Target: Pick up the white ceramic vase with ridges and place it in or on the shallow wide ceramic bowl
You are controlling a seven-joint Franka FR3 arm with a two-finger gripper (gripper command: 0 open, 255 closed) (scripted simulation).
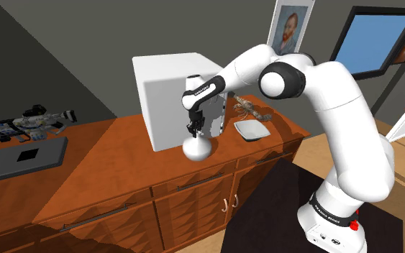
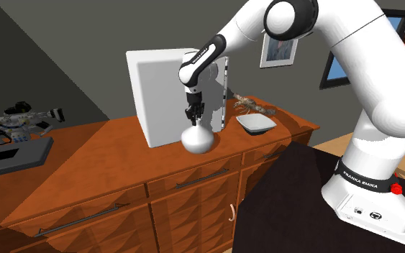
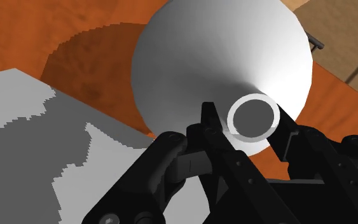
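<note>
Gripping: the black gripper (image 1: 193,131) points straight down onto the white vase (image 1: 197,149); its fingers (image 3: 210,124) are drawn in narrow, one on each side of the slim neck, clasping it just under the round open rim

Vase: plain white, round belly, thin neck, upright; it sits at the wooden dresser (image 1: 107,172) top, just in front of the white box (image 1: 168,97), and I cannot tell whether its base touches the wood; from the second exterior view the vase (image 2: 197,139) hangs right below the gripper (image 2: 193,118); down the wrist view the vase (image 3: 222,57) swells out beyond the gripper (image 3: 250,118), casting a dark shadow on the wood

Bowl: the shallow white bowl (image 1: 251,129) lies on the same dresser top, off to the shoulder view's right of the vase, well apart from it; same bowl (image 2: 257,123) in the second exterior view, with a brown knobbly thing (image 2: 255,106) just behind it

Arm: the white arm (image 1: 337,93) rises from the black stand (image 1: 280,208) and reaches across to the vase

Elsewhere: a dark flat slab (image 1: 24,158) and a small heap of clutter (image 1: 28,122) at the dresser's far end; a thin black-and-white strip runs down the box's edge; a portrait (image 1: 292,25) on the wall
</note>
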